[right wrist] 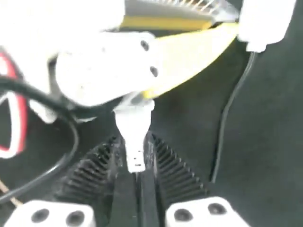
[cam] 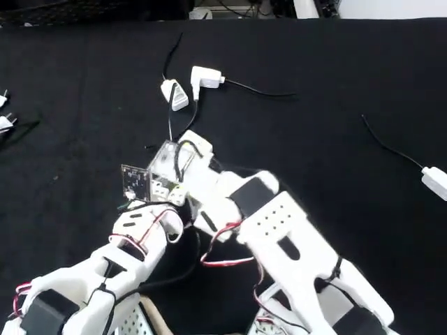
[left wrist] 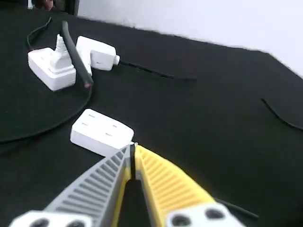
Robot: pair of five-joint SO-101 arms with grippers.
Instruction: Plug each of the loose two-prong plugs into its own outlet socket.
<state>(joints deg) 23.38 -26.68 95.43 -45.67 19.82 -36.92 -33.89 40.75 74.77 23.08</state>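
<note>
Between right gripper [right wrist: 135, 144] fingers, white plug [right wrist: 134, 122] clamped.

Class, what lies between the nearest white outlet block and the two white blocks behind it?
A black cord, on bare tabletop, as the left wrist view shows.

No text, number or sign can be read anywhere: the circuit board [cam: 135, 183] carries only specks too small to make out, and the white outlet block [left wrist: 101, 133] shows plain slots with no legible marking.
</note>
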